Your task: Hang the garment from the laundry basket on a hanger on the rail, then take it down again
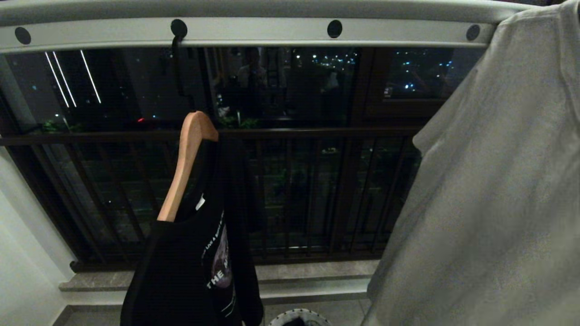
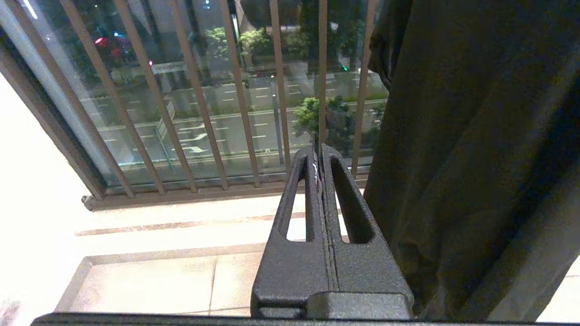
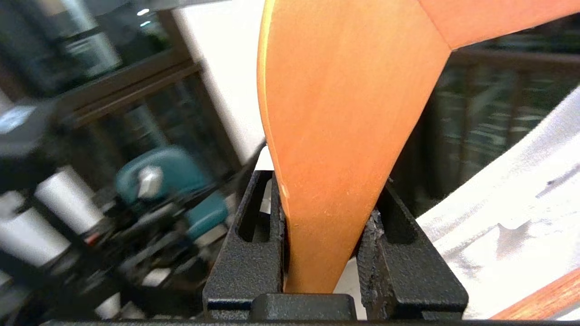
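The head view looks ahead and down past the rail, a pale grey beam with round dark holes along its face. A black hook goes through one hole, and a wooden hanger hangs from it, tilted steeply. A black T-shirt with a printed picture and letters droops from the hanger, bunched toward its lower end. On the right a light grey T-shirt fills the view from top to bottom and covers the rail's right end. At the bottom edge only the whitish rim of the laundry basket shows, on the floor below the window bars. Neither arm appears in this view.

The right wrist view shows what the head view hides: the right tool is pinching the broad end of a second wooden hanger, its fingers pressed against both faces of the wood. Pale cloth lies just beside it, and the background is blurred.

The left wrist view shows the left tool with its fingers pressed together, holding nothing, well above the tiled floor. Dark cloth hangs just beside it, with the window bars and a lit street behind.
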